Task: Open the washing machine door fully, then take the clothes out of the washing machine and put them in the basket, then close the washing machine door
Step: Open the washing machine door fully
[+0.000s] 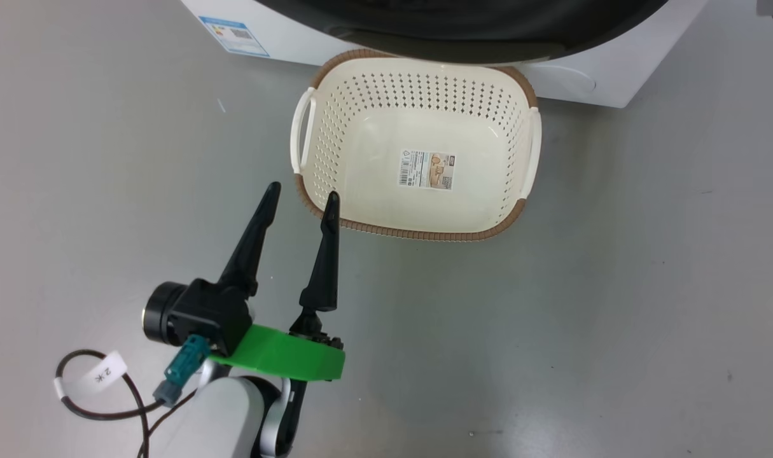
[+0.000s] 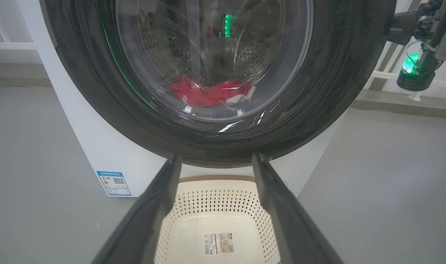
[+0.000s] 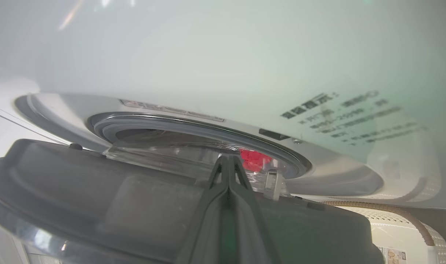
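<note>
I am holding my clenched right pincer (image 3: 228, 163) behind the black-rimmed round glass door (image 3: 98, 205), judging a wide hinge-following sweep best, red fabric clothes (image 3: 254, 160) lying inside the white front-loading washer (image 3: 208, 55), my released left pincer (image 1: 302, 191) hovering by the cream perforated plastic basket (image 1: 424, 235).

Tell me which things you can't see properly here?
- Clothes: left wrist view, shiny reflections on the washing machine door glass hide how many pieces there are.
- Washing machine: head view, mostly cut off by the top edge.
- Blue label: left wrist view, print too small to read.
- Grey writing: right wrist view, blurred.
</note>
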Available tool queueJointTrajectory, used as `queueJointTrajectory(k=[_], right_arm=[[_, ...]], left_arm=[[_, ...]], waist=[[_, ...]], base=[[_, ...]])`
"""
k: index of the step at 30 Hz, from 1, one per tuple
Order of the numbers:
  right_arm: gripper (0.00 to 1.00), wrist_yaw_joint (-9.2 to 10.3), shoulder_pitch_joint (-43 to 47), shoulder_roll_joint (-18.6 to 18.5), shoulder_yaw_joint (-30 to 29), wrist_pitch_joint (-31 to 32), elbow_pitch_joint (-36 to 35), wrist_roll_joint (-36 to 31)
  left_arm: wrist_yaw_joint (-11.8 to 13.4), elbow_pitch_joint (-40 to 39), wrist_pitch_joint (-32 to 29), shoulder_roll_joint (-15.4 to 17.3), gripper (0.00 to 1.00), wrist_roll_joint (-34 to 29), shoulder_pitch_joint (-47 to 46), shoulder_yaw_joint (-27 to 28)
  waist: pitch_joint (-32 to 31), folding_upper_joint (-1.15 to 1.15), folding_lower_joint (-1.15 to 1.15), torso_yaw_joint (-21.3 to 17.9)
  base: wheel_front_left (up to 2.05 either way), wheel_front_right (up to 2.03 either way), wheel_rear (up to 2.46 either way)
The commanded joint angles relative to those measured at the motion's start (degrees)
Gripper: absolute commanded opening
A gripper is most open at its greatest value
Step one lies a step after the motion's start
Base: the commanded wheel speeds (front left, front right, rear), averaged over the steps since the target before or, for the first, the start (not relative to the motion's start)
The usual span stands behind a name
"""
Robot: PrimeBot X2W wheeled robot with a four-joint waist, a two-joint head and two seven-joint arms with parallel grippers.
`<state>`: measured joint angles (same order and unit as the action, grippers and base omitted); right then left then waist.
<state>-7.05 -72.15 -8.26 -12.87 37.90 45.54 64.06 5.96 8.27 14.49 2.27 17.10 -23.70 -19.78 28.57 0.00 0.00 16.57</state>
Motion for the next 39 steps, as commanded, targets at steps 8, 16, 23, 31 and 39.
queueJointTrajectory(k=[8, 16, 23, 31, 39], right_arm=[[0.0, -0.44, 3.04, 3.12, 0.81, 1.95, -3.45, 0.74], [0.0, -0.44, 6.55, 4.15, 0.98, 3.28, -5.47, 1.32], [0.0, -0.44, 9.91, 4.83, 1.12, 4.56, -7.65, 2.62], [0.0, -0.44, 14.15, 5.18, 1.6, 6.06, -10.45, 3.87], [0.0, -0.44, 19.62, 5.34, 2.14, 7.19, -13.24, 5.61]], left_arm=[[-0.16, -0.71, 0.51, 0.74, 1.0, -1.19, 0.07, 2.37], [-0.33, -0.55, 0.51, 0.74, 1.0, -1.48, 0.49, 2.87], [-0.74, -0.11, 0.51, 0.88, 1.0, -1.41, 1.07, 3.36], [-0.7, 0.31, 0.51, 0.97, 1.0, -1.87, 1.56, 3.32], [-0.62, 0.78, 0.51, 1.31, 1.0, -1.8, 2.68, 3.0]], waist=[[-1.41, 0.0, 0.0, -0.78], [-2.83, 0.0, 0.0, -1.62], [-4.37, 0.0, 0.0, -2.22], [-6.51, 0.0, 0.0, -2.33], [-9.07, 0.0, 0.0, -1.85]], base=[[0.0, 0.0, 0.0], [0.0, 0.0, 0.0], [0.0, 0.0, 0.0], [0.0, 0.0, 0.0], [0.0, 0.0, 0.0]])
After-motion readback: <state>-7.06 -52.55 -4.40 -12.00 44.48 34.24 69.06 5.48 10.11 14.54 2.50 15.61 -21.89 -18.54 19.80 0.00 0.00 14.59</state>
